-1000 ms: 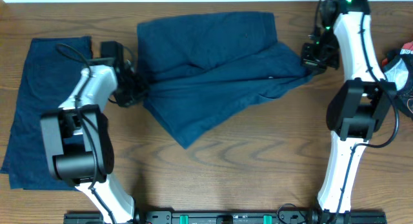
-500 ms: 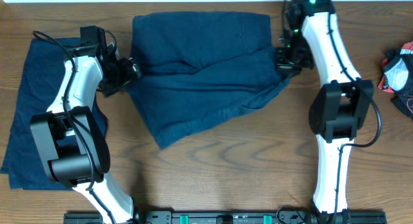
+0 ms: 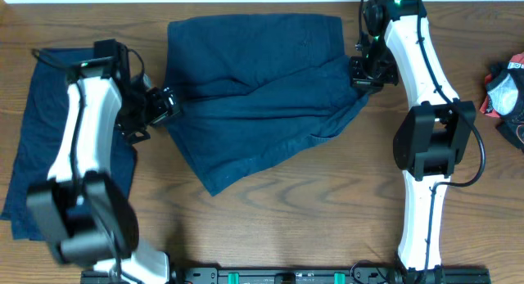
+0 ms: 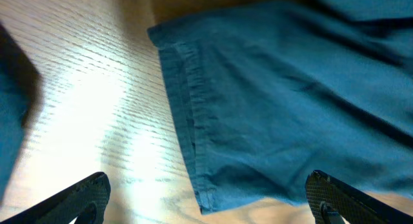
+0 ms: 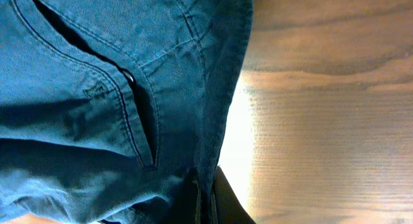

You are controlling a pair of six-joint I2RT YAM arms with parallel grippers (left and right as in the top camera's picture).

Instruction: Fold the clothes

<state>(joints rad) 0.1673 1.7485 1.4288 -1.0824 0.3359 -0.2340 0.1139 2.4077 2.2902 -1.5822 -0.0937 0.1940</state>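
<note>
centre garment [image 3: 254, 87]: dark navy shorts, rumpled, at the far middle of the bench [image 3: 327, 235]. One layer laps slantwise over another, and a corner points toward the near side.
left garment [image 3: 37, 161]: a second navy piece, lying flat along the left side of the bench and partly under the left arm [image 3: 82, 145].
left fingers [image 4: 84, 195]: spread wide and holding nothing, at the left edge of the centre garment. Its stitched hem [image 4: 193, 121] runs between them in the wrist view.
right fingers [image 5: 229, 204]: drawn narrow, pinching the right edge of the centre garment just beside a pocket slit [image 5: 139, 114].
red-and-black object [image 3: 506, 87]: at the far right edge, well apart from both garments.
</note>
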